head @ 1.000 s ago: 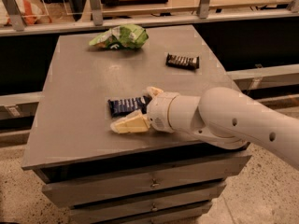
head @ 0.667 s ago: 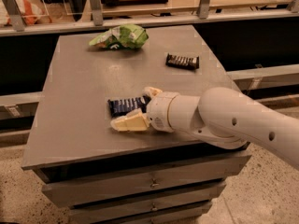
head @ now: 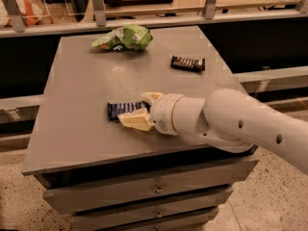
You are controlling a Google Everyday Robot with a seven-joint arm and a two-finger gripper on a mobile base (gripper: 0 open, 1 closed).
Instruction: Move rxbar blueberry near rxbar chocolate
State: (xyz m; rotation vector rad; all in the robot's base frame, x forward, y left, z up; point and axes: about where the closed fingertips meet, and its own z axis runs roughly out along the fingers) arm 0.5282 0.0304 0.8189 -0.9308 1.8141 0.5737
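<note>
— The gripper (head: 133, 108): where is it, and in what state?
— Low over the tabletop (head: 77, 90), closing, one finger on each side of the right end of the rxbar blueberry (head: 118, 110), which lies flat near the front middle.
— How will the bar handle?
— Probably light and fairly stiff, with a slick wrapper; I'd pinch across its narrow width.
— Any writing?
— Pale marks, none readable. The rxbar chocolate (head: 187, 63) lies well apart at the back right, the green chip bag (head: 124, 37) at the back.
</note>
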